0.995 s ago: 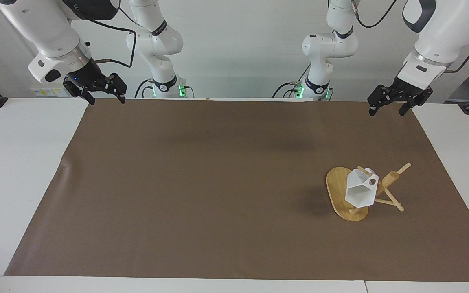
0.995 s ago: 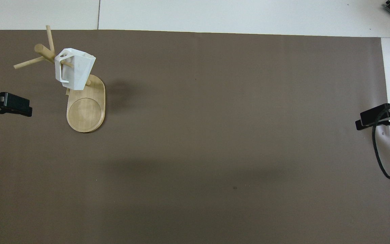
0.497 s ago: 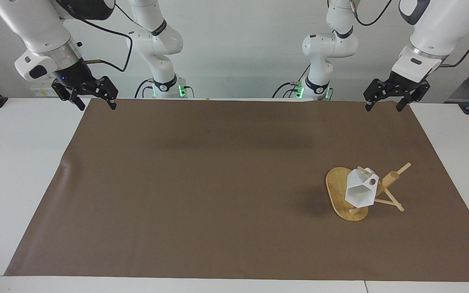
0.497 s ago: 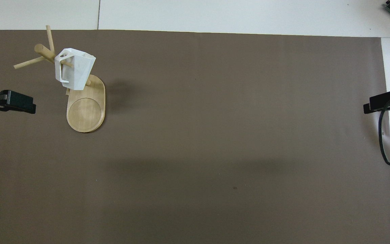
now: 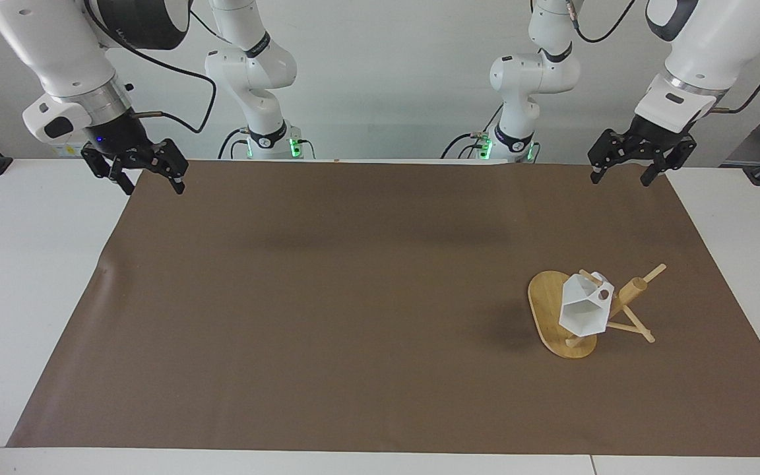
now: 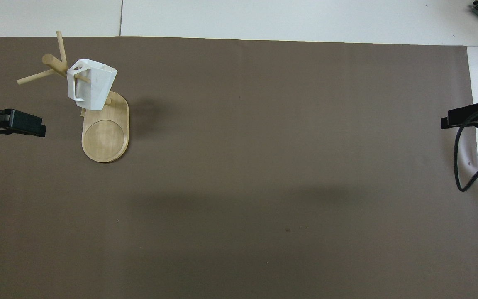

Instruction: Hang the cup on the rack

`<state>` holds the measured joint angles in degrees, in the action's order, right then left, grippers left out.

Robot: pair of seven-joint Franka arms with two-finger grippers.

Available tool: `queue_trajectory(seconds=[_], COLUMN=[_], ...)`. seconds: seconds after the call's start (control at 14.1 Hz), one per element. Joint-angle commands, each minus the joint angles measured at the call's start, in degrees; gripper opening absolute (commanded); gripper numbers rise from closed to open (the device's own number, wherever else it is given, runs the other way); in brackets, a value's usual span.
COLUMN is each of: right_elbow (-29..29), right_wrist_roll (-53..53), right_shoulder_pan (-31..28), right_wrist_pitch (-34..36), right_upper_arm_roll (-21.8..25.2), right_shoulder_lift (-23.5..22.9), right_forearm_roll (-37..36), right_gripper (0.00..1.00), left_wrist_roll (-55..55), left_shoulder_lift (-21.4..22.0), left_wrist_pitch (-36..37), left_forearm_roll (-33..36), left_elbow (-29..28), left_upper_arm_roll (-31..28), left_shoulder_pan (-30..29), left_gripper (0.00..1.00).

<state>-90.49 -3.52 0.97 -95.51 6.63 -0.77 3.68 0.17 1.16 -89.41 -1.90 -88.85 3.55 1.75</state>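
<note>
The white faceted cup [image 5: 583, 311] [image 6: 91, 85] hangs by its handle on a peg of the bamboo rack [image 5: 551, 310] [image 6: 105, 135], which stands toward the left arm's end of the brown mat. No gripper touches either. My left gripper [image 5: 619, 175] [image 6: 31, 128] hangs open in the air over the mat at the left arm's end, well clear of the rack. Over the mat's edge at the right arm's end, my right gripper [image 5: 154, 187] [image 6: 454, 121] also stands open and holds nothing.
A brown mat [image 5: 353, 297] covers most of the white table [image 5: 24, 277]. A black cable [image 6: 463, 166] loops down from the right arm over the mat's edge. Two further robot bases [image 5: 264, 142] stand at the table's robot end.
The left gripper has barely moved; the right one has shifted a little away from the robots' side of the table, also sinking a little. Cup and rack have not moved.
</note>
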Motion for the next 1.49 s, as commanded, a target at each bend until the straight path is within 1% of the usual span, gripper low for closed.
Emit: queue_trajectory(seconds=[0.0, 0.43, 0.78, 1.07, 1.42], right_elbow=[-4.7, -4.4, -4.3, -4.5, -4.5], right_wrist_roll=[0.5, 0.7, 0.7, 0.9, 0.9], right_shoulder_pan=[-0.2, -0.2, -0.1, -0.4, -3.4], right_wrist_pitch=[-4.0, -4.0, -3.5, -3.7, -3.6], right_upper_arm_roll=[-0.4, -1.0, -1.7, -1.2, -1.6], right_shoulder_lift=[2.9, 3.0, 3.0, 3.2, 3.4], right_forearm_roll=[-1.1, -1.1, -0.3, -0.4, -1.0], right_gripper=[1.0, 1.0, 1.0, 1.0, 1.0], left_wrist_roll=[3.3, 3.0, 2.6, 3.0, 3.0], left_shoulder_lift=[1.3, 1.7, 1.7, 1.7, 1.7], left_wrist_pitch=[-0.1, -0.8, -0.9, -0.9, -0.9], left_forearm_roll=[1.4, 1.1, 1.1, 1.1, 1.1], left_elbow=[-1.5, -2.6, -2.5, -2.6, -2.6], left_upper_arm_roll=[0.7, 0.8, 0.7, 0.8, 0.8], left_shoulder_pan=[-1.0, -1.0, -1.0, -1.0, -1.0], left_gripper=[1.0, 1.0, 1.0, 1.0, 1.0])
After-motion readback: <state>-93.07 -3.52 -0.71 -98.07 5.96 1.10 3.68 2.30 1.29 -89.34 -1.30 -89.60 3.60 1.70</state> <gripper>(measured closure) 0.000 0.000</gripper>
